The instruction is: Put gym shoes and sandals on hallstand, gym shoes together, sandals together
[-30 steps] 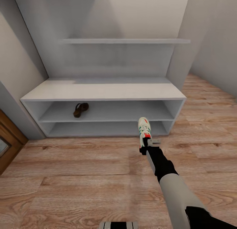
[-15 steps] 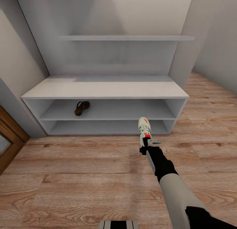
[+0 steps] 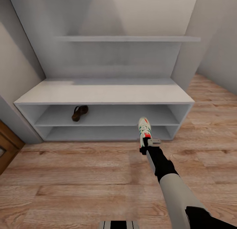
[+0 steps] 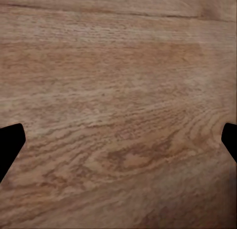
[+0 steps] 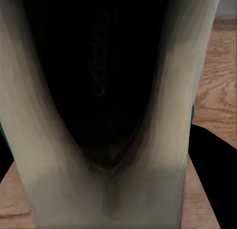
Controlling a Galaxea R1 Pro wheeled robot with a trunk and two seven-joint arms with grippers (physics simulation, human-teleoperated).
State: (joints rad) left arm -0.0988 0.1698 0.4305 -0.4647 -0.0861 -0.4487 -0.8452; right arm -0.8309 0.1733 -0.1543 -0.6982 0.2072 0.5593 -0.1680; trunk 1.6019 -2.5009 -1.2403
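My right gripper is shut on the heel of a cream-white gym shoe with green stripes and a red patch. The shoe hangs above the corridor floor, its toe pointing at the hallstand, just in front of the lower right shelf opening. Up close in the right wrist view, the gym shoe shows its dark inside and pale heel. One brown sandal lies on the hallstand's middle shelf, left of centre. In the left wrist view my left gripper is open over bare floor planks.
A wall shelf runs above the bench top. A brown wooden door stands at the left edge, beside a grey wall. Open plank floor stretches to the right of the hallstand and in front of it.
The whole view has shifted: the camera has moved nearer the hallstand, which looks wider now. My right arm and the shoe hold the same place in the picture.
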